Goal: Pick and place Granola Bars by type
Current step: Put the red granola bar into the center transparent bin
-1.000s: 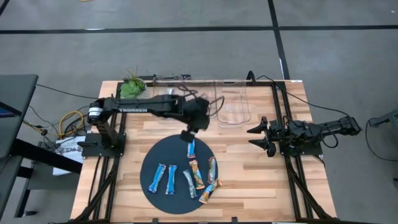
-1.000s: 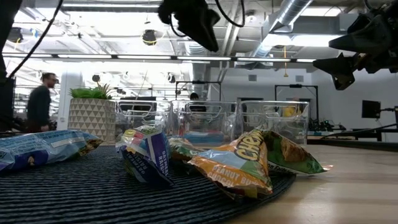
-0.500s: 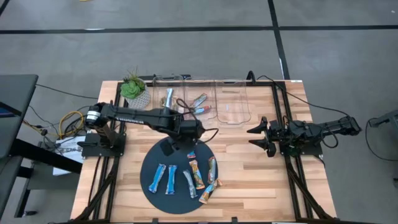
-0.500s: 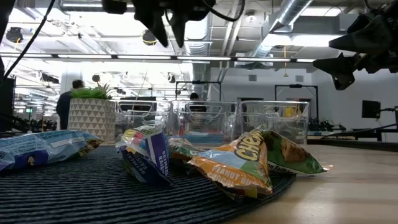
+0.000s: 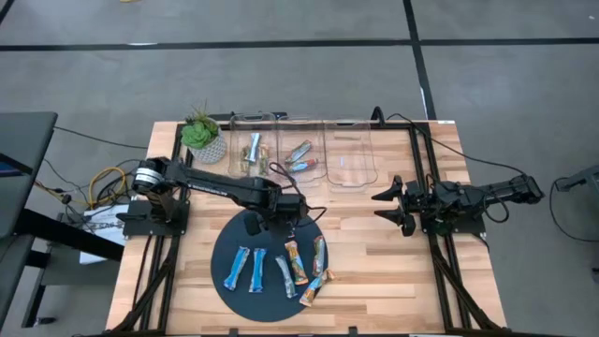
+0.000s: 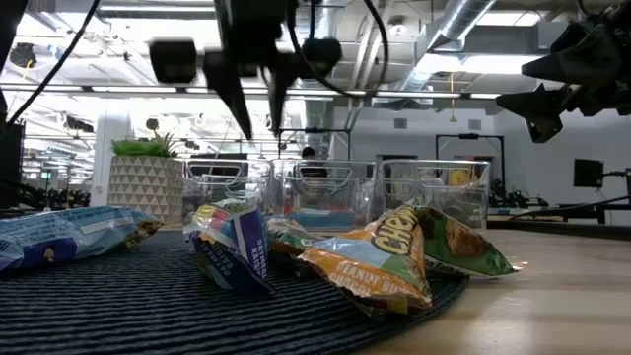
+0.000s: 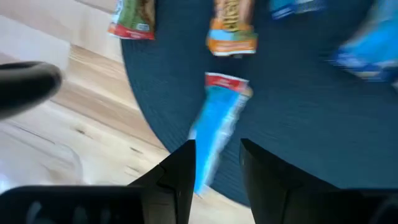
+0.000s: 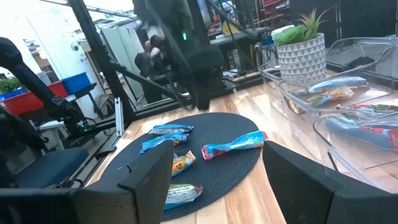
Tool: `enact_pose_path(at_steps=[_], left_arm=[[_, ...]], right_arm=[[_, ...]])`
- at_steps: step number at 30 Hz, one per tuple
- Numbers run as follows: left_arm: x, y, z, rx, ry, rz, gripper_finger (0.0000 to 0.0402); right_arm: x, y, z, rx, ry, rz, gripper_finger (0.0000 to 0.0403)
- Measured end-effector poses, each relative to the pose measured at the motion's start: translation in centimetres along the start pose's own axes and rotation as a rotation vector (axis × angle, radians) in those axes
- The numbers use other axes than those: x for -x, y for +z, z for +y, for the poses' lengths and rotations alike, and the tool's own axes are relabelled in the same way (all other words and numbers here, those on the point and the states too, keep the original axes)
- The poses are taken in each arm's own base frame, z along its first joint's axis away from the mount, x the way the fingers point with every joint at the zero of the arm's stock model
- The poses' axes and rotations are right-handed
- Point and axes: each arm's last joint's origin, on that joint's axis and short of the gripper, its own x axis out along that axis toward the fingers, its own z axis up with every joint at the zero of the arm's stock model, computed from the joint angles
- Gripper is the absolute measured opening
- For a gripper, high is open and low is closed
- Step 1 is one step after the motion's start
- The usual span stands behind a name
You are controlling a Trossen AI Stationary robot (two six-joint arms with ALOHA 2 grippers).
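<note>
Left arm: stretched low across the table from its base, wrist bent down over the far edge of the round dark mat (image 5: 245,281).
Left gripper (image 7: 217,168): pointing down, jaws partly open and holding nothing, above a blue bar with a red end (image 7: 219,121) lying on the mat.
Right arm: folded at the table's right side; right gripper (image 5: 386,198) jaws spread, empty.
Bars on mat: six more bars (image 5: 281,271) toward the near edge.
Bins (image 5: 348,159): clear, along the far edge; two hold bars.
Plant (image 5: 199,134): far left corner.
</note>
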Motion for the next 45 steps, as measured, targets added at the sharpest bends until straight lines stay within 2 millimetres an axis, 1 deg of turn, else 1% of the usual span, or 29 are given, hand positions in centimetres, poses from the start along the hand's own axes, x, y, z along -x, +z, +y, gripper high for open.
enact_pose_path(at_steps=[3,5,9,15,20,26,30,33,35,40,45], left_arm=[[-1.8,-0.6,-0.6,-0.03,0.021,0.029,0.0116],[-3.0,-0.8,-0.8,-0.04,0.053,0.016,0.0116],[-4.4,-1.2,-1.2,-0.031,0.091,-0.003,0.0116],[-4.7,-1.6,-1.1,-0.02,0.089,-0.04,0.0116],[-4.9,-2.0,-0.8,-0.054,0.092,-0.043,0.0123],[-5.6,-2.4,-0.3,-0.026,0.106,-0.044,0.0161],[-6.0,-2.8,-0.3,-0.013,0.093,-0.028,0.019],[-6.5,-2.8,-0.4,-0.012,0.072,-0.019,0.0204],[-6.5,-2.9,-0.7,-0.009,0.061,-0.02,0.0207],[-7.9,-3.3,-1.7,-0.029,0.062,-0.015,0.0206],[-8.9,-3.6,-2.2,-0.026,0.139,0.011,0.0199]], right_arm=[[0.0,0.0,0.0,0.0,0.0,0.002,0.0244],[0.0,0.0,0.0,0.0,0.0,0.002,0.0244],[0.0,0.0,0.0,0.0,0.0,0.002,0.0244],[0.0,0.0,0.0,0.0,-0.001,0.001,0.0244],[0.0,0.0,0.0,0.0,0.0,0.001,0.0244],[0.0,0.0,0.0,0.0,0.0,0.002,0.0244],[0.0,0.0,0.0,0.0,0.0,0.002,0.0244],[0.0,0.0,0.0,0.0,0.0,0.002,0.0244],[0.0,0.0,0.0,0.0,0.0,0.002,0.0244],[0.0,0.0,0.0,0.0,0.0,0.001,0.0244],[0.0,0.0,0.0,0.0,0.0,0.002,0.0244]])
